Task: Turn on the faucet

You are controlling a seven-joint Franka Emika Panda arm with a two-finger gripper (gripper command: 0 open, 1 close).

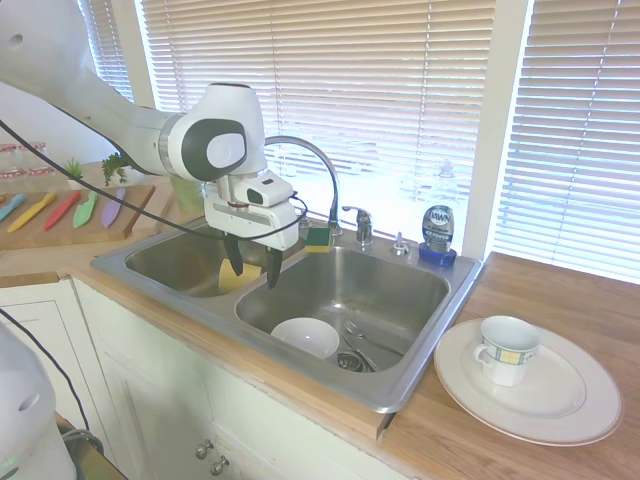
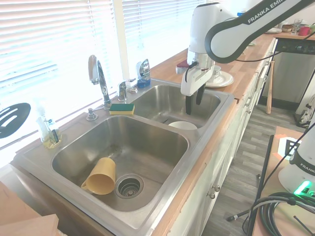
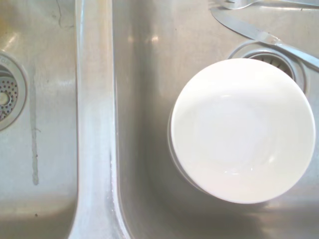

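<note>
Clearly the gripper (image 1: 253, 268), its fingers spread and holding nothing, hangs over the divider of the double sink (image 1: 400, 385), above a white bowl (image 3: 242, 130). To do this well, it should travel back toward the faucet (image 1: 322, 170) at the rear rim and push its short lever (image 1: 357, 214) without striking the tall spout. Beyond, a wooden countertop (image 1: 540, 290) runs under bright window blinds (image 1: 330, 80)

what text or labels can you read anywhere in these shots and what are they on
"FRANKA EMI", cut off by the picture's edge: on the robot arm in the second exterior view.
"FRANKA": on a second white robot base at that view's right edge.
Blue label on the dish soap bottle: too small and blurred to read.
Wrist view: no text.
</note>
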